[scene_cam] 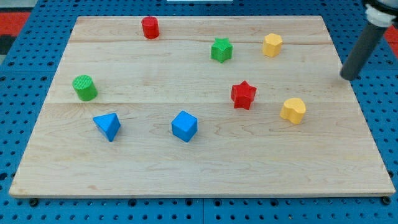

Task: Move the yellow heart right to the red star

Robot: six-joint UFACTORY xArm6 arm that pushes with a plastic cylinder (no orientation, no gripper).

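Observation:
The yellow heart lies on the wooden board at the view's right, just right of and slightly below the red star, with a small gap between them. My tip is the lower end of the dark rod at the view's upper right, near the board's right edge. It stands above and to the right of the yellow heart, apart from every block.
A yellow hexagon and a green star sit near the top. A red cylinder is at top left of centre. A green cylinder, a blue pyramid and a blue cube lie left and centre.

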